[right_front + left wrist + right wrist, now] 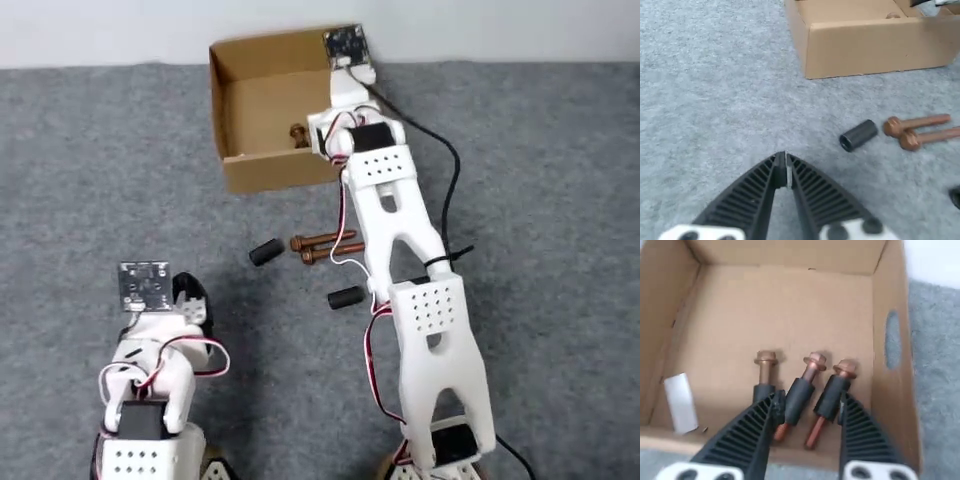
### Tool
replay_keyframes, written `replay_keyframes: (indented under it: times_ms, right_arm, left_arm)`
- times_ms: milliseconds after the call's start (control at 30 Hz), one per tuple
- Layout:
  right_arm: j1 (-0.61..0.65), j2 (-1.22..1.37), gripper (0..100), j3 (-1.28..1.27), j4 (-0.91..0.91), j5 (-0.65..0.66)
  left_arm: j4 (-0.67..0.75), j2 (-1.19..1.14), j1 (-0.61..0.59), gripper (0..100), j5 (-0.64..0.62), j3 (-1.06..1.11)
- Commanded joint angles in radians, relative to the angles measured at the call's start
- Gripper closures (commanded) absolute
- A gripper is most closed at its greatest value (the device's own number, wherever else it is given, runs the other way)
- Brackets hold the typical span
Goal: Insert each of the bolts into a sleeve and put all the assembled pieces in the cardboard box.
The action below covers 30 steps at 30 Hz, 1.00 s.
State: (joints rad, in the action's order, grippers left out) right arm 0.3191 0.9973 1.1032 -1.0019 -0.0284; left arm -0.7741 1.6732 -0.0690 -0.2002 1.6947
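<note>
1. Three assembled pieces lie side by side on the floor of the plain brown cardboard box. Each is a copper-coloured bolt with a flanged hex head, seated in a smooth black cylindrical sleeve.
2. The right gripper hangs in the box, its ribbed black jaws partly open and holding nothing.
3. Outside, on the fuzzy grey mat, two loose bolts lie touching. Two empty sleeves rest near them.
4. The left gripper hangs above the mat, jaws pressed together, empty.
</note>
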Motion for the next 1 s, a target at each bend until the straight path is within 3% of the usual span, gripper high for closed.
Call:
replay_keyframes:
  times_ms: [0,233,500,833,967]
  right_arm:
    - [0.022,-0.028,90.5,0.172,-0.153,0.014]
    - [0.071,-0.022,97.0,0.407,-0.464,0.015]
    - [0.145,-0.027,97.0,0.476,-0.791,0.011]
    - [0.15,-0.076,97.0,0.454,-0.799,0.009]
    - [0.147,-0.182,97.0,0.307,-0.799,0.014]
  left_arm:
    - [0.043,0.005,-0.048,99,0.003,-0.004]
    - [0.087,0.006,-0.14,99,-0.074,-0.004]
    - [0.106,0.006,-0.183,99,-0.107,-0.004]
    - [0.106,0.003,-0.183,99,-0.107,-0.004]
    - [0.106,0.003,-0.183,99,-0.107,-0.004]
